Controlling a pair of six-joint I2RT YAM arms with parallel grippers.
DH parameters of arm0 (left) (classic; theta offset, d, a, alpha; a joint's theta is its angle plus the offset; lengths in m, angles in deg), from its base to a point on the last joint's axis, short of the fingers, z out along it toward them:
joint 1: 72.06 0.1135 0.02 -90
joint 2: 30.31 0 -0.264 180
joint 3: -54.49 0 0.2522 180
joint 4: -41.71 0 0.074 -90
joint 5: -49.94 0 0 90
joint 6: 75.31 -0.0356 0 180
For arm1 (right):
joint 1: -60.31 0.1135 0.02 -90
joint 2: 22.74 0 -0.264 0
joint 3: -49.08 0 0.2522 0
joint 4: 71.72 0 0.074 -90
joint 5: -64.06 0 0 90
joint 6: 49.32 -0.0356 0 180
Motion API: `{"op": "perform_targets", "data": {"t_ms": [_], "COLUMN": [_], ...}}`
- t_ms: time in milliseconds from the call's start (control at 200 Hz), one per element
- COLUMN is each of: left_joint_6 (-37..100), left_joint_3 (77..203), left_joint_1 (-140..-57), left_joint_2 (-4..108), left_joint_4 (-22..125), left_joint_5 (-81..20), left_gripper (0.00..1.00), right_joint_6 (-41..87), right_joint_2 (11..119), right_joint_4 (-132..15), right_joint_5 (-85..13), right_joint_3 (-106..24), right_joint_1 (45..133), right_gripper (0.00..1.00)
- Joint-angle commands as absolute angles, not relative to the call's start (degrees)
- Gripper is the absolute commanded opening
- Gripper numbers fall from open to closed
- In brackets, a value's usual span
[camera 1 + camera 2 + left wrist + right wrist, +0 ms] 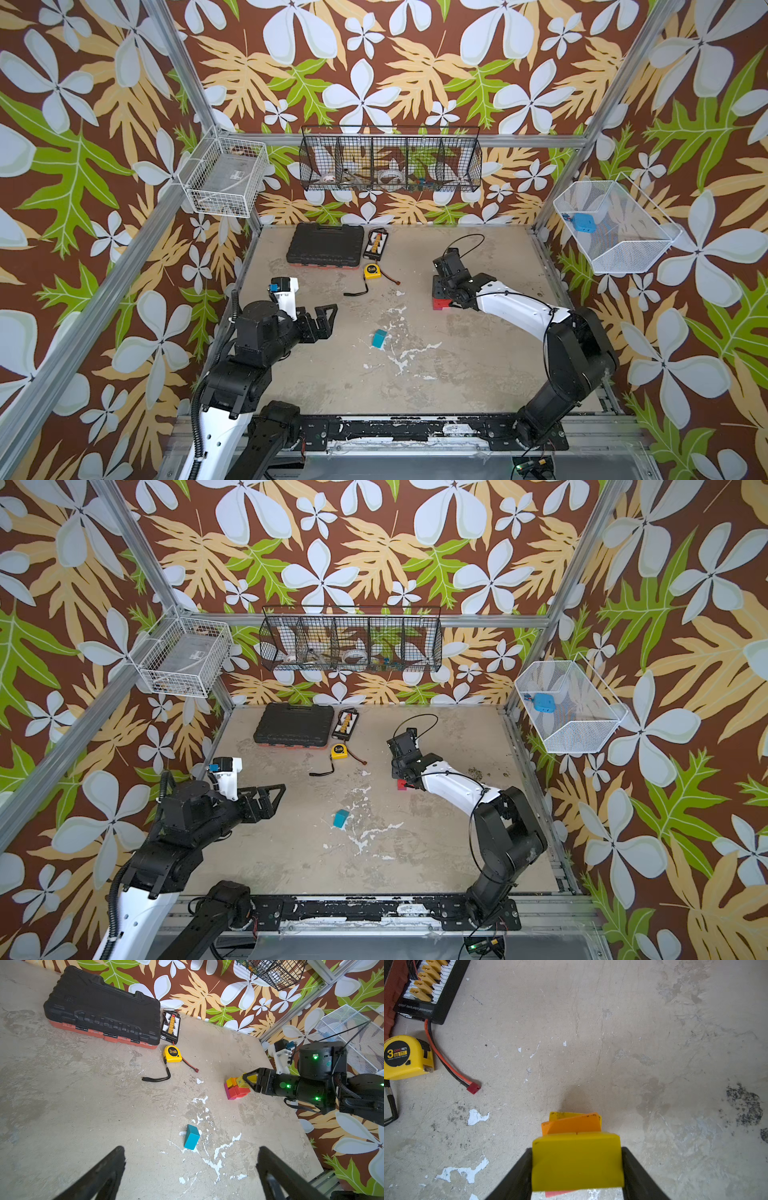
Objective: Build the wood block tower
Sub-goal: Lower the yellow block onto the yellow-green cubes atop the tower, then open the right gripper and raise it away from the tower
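One yellow block, lower centre, rests on the tower, pinched by your right hand; loosen slowly, rise straight.

Tape measure: the round black face label reads "3m" in large yellow figures. Beside it is the brand "deli" in red, with two Chinese characters. The lines of small print under the brand are too fine to read.
Tape measure, left wrist view: only the "3" and "m" can be read.
Board: a line of white print runs along its black edge, seen upside down and blurred, so it is not legible.
Case: raised lettering on the lid, unreadable.
Yellow block: a small grey cross-shaped mark on its end face.
Both top views: no text is legible.
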State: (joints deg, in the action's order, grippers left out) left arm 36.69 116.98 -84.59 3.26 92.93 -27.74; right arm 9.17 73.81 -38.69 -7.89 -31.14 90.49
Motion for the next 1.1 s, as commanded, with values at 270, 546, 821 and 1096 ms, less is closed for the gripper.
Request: {"op": "perform_targets", "data": {"t_ms": [270, 546, 821, 1096], "left_joint_6": [36.0, 35.9, 36.0, 36.0], "left_joint_3": [116.9, 116.9, 116.9, 116.9], "left_joint_1": [-84.6, -84.5, -84.6, -84.6], "left_joint_2": [3.2, 3.1, 3.1, 3.0], "left_joint_4": [92.1, 92.1, 92.1, 92.1], "left_joint_5": [-27.4, -27.4, -27.4, -27.3], "left_gripper": [1.00, 1.00, 1.00, 1.00], "right_joint_6": [8.7, 9.1, 9.8, 10.6], "right_joint_2": [73.2, 73.7, 73.5, 75.6], "right_joint_4": [-38.1, -38.5, -39.9, -40.7], "right_joint_5": [-6.5, -6.9, -7.2, -7.6], "right_joint_3": [-30.9, -31.0, -30.2, -30.8], "right_joint_1": [90.5, 90.5, 90.6, 90.5], "right_gripper": [0.67, 0.74, 0.83, 0.78]}}
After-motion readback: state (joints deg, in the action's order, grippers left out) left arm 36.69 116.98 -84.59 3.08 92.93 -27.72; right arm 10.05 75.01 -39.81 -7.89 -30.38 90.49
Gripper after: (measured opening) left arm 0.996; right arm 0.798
